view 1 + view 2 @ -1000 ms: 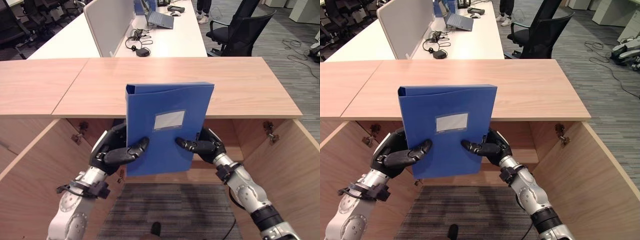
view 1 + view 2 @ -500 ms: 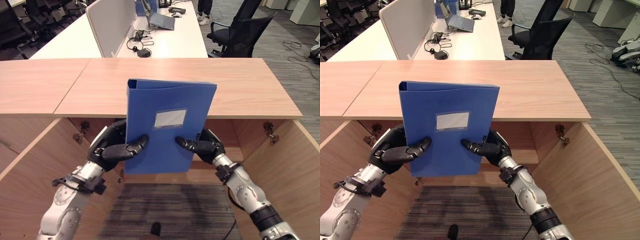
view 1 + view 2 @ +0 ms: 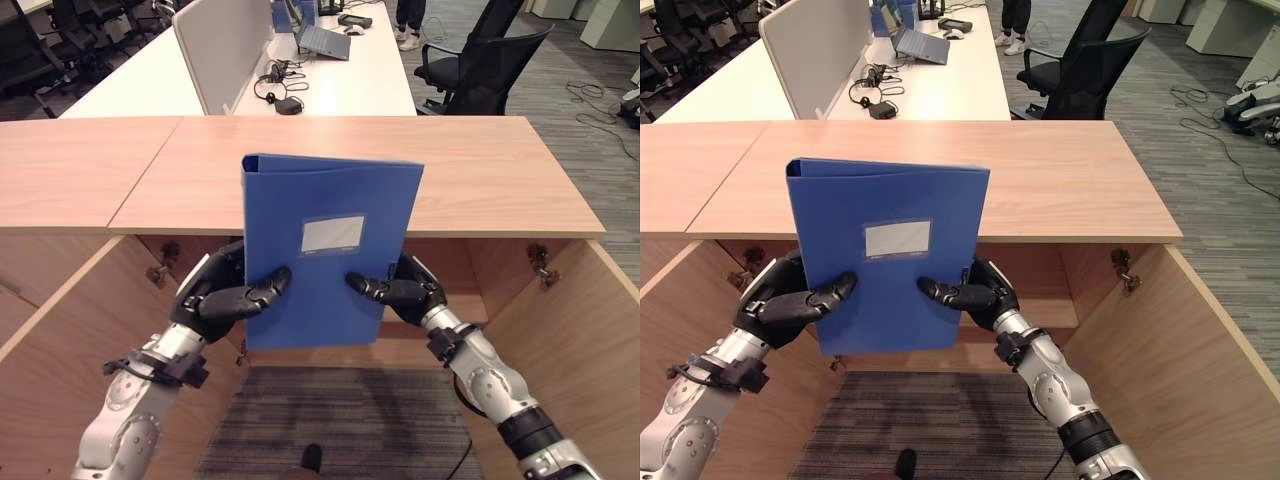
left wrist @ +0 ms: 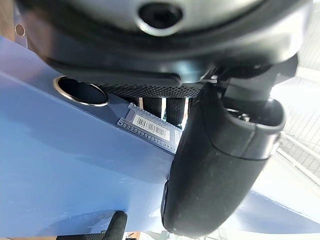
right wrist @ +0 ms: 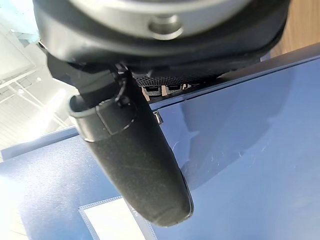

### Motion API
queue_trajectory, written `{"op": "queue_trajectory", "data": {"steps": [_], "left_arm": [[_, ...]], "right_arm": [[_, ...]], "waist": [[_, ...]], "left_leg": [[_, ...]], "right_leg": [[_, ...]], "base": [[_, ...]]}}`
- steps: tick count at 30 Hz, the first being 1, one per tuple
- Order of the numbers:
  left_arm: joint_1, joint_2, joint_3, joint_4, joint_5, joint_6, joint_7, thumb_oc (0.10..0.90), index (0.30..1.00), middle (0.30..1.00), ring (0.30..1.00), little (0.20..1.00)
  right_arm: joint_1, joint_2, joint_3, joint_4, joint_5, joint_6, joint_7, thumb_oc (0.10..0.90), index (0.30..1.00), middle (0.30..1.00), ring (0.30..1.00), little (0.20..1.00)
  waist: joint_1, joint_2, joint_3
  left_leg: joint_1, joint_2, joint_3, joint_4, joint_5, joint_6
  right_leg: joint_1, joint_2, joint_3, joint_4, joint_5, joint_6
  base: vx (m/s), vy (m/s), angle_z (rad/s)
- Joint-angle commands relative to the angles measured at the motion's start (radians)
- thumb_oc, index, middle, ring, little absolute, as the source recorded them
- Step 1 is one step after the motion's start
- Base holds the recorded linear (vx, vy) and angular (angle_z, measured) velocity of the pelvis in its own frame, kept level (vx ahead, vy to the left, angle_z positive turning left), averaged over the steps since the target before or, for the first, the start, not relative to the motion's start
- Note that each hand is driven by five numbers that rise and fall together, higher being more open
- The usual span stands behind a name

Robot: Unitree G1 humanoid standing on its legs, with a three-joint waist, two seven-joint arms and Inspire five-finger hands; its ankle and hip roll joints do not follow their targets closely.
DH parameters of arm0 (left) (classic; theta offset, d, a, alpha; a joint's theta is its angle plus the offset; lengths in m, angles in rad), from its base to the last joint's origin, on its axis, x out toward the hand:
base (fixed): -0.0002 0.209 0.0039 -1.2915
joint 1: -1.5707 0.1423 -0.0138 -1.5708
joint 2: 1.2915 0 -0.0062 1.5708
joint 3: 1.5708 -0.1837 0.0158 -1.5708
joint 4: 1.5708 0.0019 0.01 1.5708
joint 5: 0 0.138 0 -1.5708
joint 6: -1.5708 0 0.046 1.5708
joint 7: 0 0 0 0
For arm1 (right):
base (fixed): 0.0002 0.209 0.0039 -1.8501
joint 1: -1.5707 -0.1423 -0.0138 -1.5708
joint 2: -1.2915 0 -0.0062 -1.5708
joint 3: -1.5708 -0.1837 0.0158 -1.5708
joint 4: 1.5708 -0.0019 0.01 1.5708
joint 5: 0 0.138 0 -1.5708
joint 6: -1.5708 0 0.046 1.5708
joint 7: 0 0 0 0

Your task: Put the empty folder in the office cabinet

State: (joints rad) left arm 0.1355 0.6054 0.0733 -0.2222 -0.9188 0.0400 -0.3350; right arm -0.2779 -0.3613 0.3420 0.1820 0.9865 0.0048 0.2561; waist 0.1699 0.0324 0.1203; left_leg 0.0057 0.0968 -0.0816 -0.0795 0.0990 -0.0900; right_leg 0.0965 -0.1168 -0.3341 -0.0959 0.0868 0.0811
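**Folder held upright before the open cabinet**

A blue folder [image 3: 325, 250] is held upright at the centre of the head views, gripped by both hands at its lower half. The left hand [image 3: 222, 295] is clamped on the folder's edge at 8 o'clock, thumb laid across the front face and fingers behind; the right hand [image 3: 400, 290] is clamped on the opposite edge at 4 o'clock in the same way. In each wrist view the thumb is seen pressed flat on the blue cover — in the left wrist view a barcode sticker [image 4: 150, 129] and a metal ring hole [image 4: 80, 91] are seen on the folder's spine. A pale label pocket [image 3: 332, 233] is set on the front face, slightly above the thumbs.

The folder's top rises in front of the cabinet [image 3: 500, 180], whose wooden top runs across the view at 12 o'clock. Its doors [image 3: 570, 330] are swung open at 3 and 9 o'clock, and the folder's lower edge hangs before the open compartment. Beyond, at 12 o'clock, a white bench [image 3: 340, 80] carries a laptop [image 3: 320, 40]; an office chair [image 3: 480, 60] stands at 1 o'clock.
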Motion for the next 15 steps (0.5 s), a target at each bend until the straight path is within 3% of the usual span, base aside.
{"op": "queue_trajectory", "data": {"steps": [1,5,7,15], "left_arm": [[-0.237,-0.088,-0.252,-0.162,-0.165,-0.042,-0.132,0.400,0.300,0.300,0.300,0.300],[-0.236,-0.115,-0.249,-0.151,-0.165,-0.050,-0.120,0.400,0.300,0.300,0.300,0.300],[-0.240,-0.127,-0.252,-0.143,-0.166,-0.050,-0.116,0.400,0.300,0.300,0.300,0.300],[-0.216,-0.129,-0.232,-0.145,-0.152,-0.056,-0.103,0.400,0.300,0.300,0.300,0.300]], "right_arm": [[-0.297,0.266,0.220,-0.239,0.114,-0.055,0.125,0.800,0.900,0.900,0.900,0.900],[-0.315,0.304,0.221,-0.262,0.140,-0.070,0.118,0.800,0.900,0.900,0.900,0.900],[-0.319,0.315,0.214,-0.279,0.153,-0.079,0.111,0.400,0.300,0.300,0.300,0.300],[-0.301,0.340,0.216,-0.279,0.203,-0.079,0.102,0.400,0.300,0.300,0.300,0.300]], "waist": [[-0.016,-0.014,-0.059],[-0.013,-0.014,-0.062],[-0.016,-0.014,-0.062],[-0.014,-0.012,-0.066]], "left_leg": [[0.068,-0.002,-0.019,-0.008,-0.129,0.012],[0.067,0.000,-0.010,-0.008,-0.128,0.012],[0.064,-0.001,-0.014,-0.008,-0.126,0.011],[0.065,-0.001,-0.005,-0.008,-0.128,0.012]], "right_leg": [[0.051,-0.039,0.000,0.009,-0.098,0.063],[0.046,-0.038,0.000,0.009,-0.097,0.062],[0.048,-0.038,0.002,0.009,-0.100,0.063],[0.042,-0.037,0.003,0.009,-0.097,0.060]], "base": [[-0.02,0.021,-0.10],[-0.01,0.011,-0.11],[-0.01,0.011,-0.06],[0.00,0.000,0.00]]}}
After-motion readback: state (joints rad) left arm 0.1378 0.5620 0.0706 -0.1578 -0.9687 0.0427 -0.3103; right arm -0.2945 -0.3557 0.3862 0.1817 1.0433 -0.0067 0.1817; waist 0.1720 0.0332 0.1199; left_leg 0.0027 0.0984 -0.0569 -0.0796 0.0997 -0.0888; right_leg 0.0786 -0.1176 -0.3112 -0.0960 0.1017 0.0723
